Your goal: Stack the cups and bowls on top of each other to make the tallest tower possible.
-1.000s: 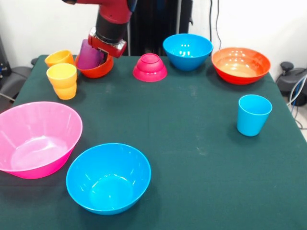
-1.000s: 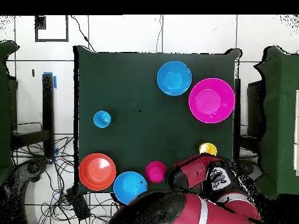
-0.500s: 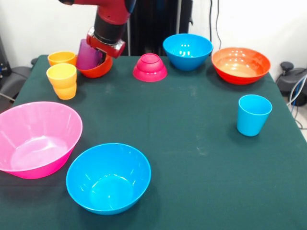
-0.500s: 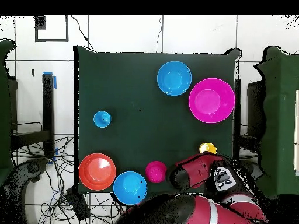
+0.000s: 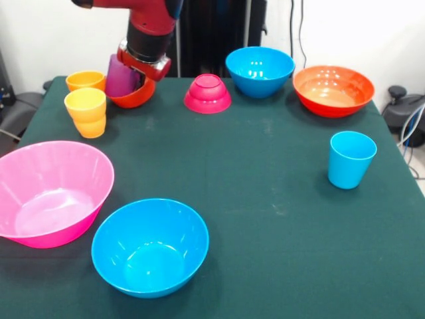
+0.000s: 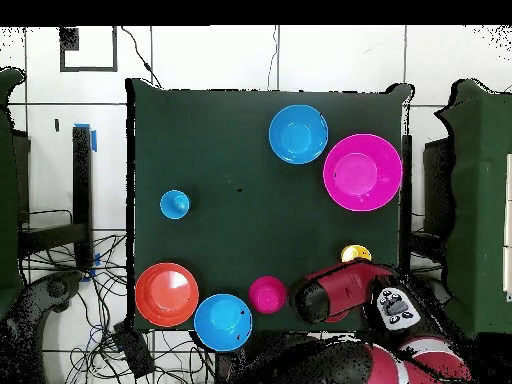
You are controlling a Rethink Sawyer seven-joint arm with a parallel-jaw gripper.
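Green table (image 5: 265, 166): purple cup (image 5: 119, 76) tilted in orange-red bowl (image 5: 133, 96).

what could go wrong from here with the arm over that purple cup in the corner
1. The purple cup leans tilted in the small orange-red bowl, right under the hand. A push or lift there could tip it out, or drag the bowl along.
2. The orange cup and yellow-orange cup stand close beside that bowl; a sideways swing might knock them over.
3. All this sits near the table's edge, so anything knocked may roll off.
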